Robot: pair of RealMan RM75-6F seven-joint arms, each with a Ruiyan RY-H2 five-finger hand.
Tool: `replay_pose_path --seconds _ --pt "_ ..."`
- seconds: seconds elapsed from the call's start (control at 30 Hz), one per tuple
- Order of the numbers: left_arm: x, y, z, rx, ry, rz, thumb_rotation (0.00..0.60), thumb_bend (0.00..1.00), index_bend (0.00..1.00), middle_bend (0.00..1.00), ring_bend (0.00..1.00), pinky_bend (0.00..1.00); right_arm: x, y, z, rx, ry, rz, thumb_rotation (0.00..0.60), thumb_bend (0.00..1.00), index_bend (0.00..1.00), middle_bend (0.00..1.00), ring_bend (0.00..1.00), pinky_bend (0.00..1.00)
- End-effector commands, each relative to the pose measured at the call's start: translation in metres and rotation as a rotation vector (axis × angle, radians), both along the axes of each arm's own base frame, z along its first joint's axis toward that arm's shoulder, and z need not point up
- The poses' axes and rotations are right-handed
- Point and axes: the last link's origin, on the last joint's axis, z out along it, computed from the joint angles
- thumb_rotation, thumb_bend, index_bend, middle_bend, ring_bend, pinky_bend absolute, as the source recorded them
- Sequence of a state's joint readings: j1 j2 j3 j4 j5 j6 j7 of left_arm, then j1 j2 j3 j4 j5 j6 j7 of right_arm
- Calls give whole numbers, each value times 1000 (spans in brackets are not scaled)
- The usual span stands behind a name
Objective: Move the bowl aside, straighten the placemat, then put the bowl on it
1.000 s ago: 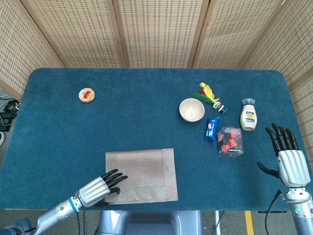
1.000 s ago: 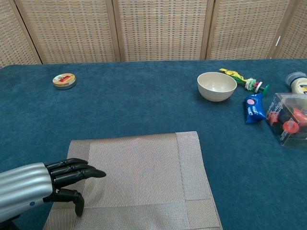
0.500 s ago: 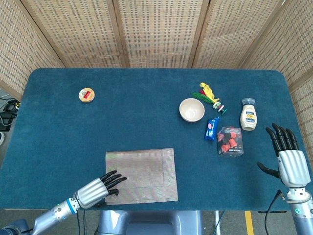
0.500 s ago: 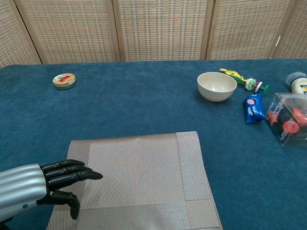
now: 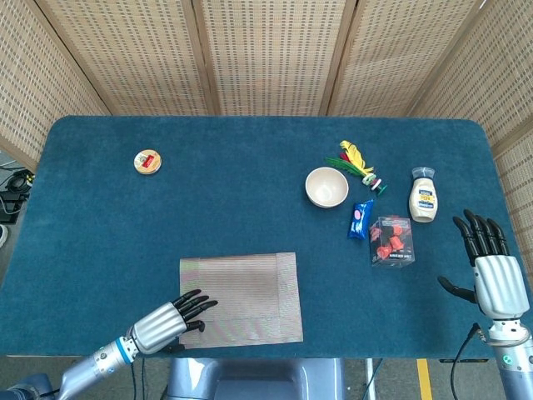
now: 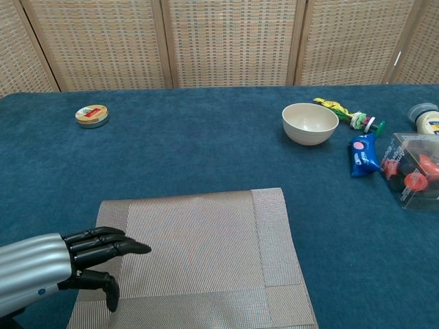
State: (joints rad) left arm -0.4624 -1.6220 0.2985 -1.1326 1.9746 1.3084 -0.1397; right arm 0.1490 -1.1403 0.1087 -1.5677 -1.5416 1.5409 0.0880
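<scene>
The cream bowl [image 5: 326, 187] [image 6: 310, 123] stands empty on the blue cloth right of centre, apart from both hands. The grey woven placemat [image 5: 243, 297] [image 6: 199, 253] lies flat at the front edge, roughly square to it. My left hand [image 5: 167, 321] [image 6: 65, 260] is at the mat's front left corner, fingers stretched out over the mat's left edge, holding nothing. My right hand [image 5: 489, 265] hovers open at the table's right edge, fingers apart, well right of the bowl; the chest view does not show it.
Right of the bowl lie a yellow and green toy [image 5: 358, 163], a blue packet [image 5: 360, 218], a clear box of red pieces [image 5: 391, 241] and a white bottle [image 5: 423, 197]. A small round tin [image 5: 147, 161] sits far left. The table [image 5: 233, 192] shows bare blue cloth mid-way.
My left hand drew back slightly toward the front edge, then eased forward a little over the mat's corner. The bowl, mat and right hand have not moved.
</scene>
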Motion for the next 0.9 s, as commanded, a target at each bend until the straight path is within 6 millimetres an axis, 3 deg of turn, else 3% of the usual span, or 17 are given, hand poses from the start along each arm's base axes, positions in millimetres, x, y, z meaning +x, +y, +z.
replay_pose_path --seconds 0.03,0.4,0.73,0.9 --pt "0 0 -1 -2 5 0 600 199 385 0 0 0 0 0 0 0 0 1 600 0 14 0 0 0" --pt "-4 3 -3 8 11 11 600 201 385 0 0 0 0 0 0 2 -2 0 600 0 15 0 0 0" --pt "-4 5 -7 9 14 18 600 330 384 0 0 0 0 0 0 4 -3 0 600 0 18 0 0 0" --pt "-3 6 -9 8 16 21 600 335 384 0 0 0 0 0 1 4 -9 0 600 0 19 0 0 0"
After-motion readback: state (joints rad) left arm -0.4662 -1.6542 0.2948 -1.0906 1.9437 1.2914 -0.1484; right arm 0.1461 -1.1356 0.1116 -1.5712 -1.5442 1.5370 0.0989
